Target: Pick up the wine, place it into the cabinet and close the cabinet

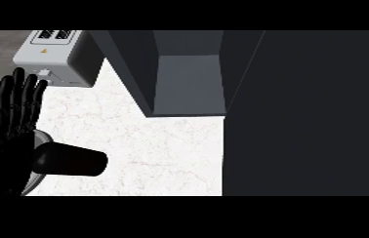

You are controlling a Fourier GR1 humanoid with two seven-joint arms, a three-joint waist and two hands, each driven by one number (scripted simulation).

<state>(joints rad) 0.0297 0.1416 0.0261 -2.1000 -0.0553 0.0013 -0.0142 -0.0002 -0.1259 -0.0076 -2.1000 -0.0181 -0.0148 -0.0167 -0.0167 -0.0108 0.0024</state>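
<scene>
The dark grey cabinet (137,61) stands at the back of the white marble counter (144,144). It is open, and its lighter grey inner floor (189,83) holds nothing that I can see. A broad dark panel (296,115), seemingly the cabinet's door, fills the whole right side of the view. A dark wine bottle shows at the left. My left hand (18,120) rests at the left edge, open, fingers straight up, with the bottle (72,160) sticking out to the right over the counter. My right hand is out of sight.
A white toaster (54,56) sits at the back left corner, just behind my left hand's fingertips. Bare marble lies between the hand, the cabinet front and the dark panel.
</scene>
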